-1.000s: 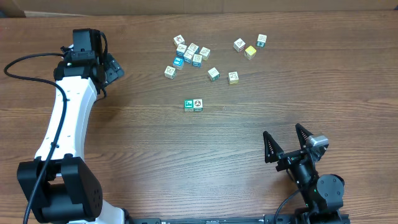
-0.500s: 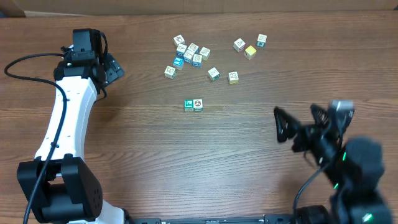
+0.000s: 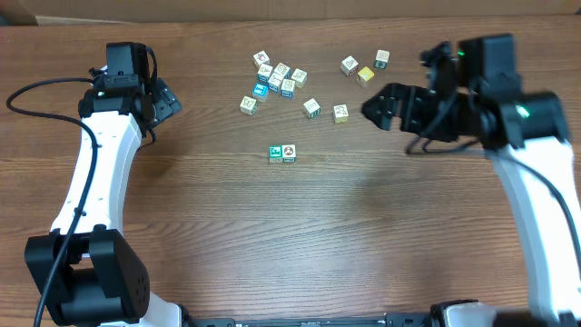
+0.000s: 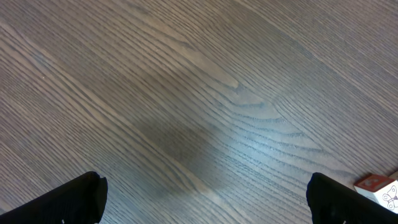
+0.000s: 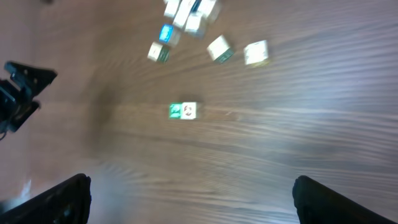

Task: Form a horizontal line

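Observation:
The horizontal line [image 3: 282,153] is a short row of two touching cubes mid-table: a green one [image 3: 275,153] on the left and a white one with a round picture [image 3: 289,153] on the right. The right wrist view shows the same pair [image 5: 183,111], blurred. My right gripper [image 3: 399,95] hangs open and empty above the table, to the right of the row; its jaws [image 5: 193,205] stand wide. My left gripper [image 3: 166,100] is open at the far left, with only bare wood between its fingers [image 4: 208,202].
Several loose cubes lie behind the row: a cluster [image 3: 277,77], singles [image 3: 248,104] [image 3: 311,107] [image 3: 340,113], and two at the back right near a yellow one [image 3: 366,75]. A red-and-white cube [image 4: 379,186] shows at the left wrist view's right edge.
The right arm has swung up from the near right edge to the back right, above the table near the loose cubes. The left arm and the cubes have not moved.

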Available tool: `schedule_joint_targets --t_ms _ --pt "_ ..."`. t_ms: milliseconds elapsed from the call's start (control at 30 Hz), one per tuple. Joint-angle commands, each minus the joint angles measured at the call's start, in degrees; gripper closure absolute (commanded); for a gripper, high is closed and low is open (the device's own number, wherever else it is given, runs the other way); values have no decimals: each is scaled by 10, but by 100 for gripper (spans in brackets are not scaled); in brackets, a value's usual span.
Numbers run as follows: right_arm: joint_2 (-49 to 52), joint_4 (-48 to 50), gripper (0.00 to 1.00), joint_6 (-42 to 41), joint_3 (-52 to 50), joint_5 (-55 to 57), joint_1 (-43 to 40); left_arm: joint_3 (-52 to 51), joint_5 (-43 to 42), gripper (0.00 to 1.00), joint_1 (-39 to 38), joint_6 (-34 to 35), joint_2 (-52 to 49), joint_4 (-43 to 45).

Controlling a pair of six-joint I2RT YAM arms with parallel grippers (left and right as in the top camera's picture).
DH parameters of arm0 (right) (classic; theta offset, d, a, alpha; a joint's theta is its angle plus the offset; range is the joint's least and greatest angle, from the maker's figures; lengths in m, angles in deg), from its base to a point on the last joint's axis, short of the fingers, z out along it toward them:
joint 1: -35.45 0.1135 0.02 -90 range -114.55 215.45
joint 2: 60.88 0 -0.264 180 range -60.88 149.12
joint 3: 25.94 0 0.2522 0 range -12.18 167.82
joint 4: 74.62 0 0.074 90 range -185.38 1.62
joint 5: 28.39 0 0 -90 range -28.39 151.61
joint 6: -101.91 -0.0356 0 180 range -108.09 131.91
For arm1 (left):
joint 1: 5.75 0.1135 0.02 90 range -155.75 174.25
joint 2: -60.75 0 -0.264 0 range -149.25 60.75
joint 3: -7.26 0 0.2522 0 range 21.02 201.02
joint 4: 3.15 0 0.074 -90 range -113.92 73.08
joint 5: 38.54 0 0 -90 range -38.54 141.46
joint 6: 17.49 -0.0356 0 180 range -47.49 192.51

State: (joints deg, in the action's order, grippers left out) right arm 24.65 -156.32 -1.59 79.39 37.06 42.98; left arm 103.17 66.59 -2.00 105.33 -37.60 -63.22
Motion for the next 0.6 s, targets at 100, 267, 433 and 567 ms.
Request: schedule_joint_targets --t_ms 100,267,433,567 --pt "79 11 91 -55 11 -113 19 3 -2 1 0 0 2 0" --pt "118 -15 96 -122 10 52 115 3 -2 0 0 0 2 0" --pt "172 0 96 -174 4 149 222 3 -2 0 0 0 2 0" --pt "227 32 96 -207 4 162 279 3 -2 0 0 0 2 0"
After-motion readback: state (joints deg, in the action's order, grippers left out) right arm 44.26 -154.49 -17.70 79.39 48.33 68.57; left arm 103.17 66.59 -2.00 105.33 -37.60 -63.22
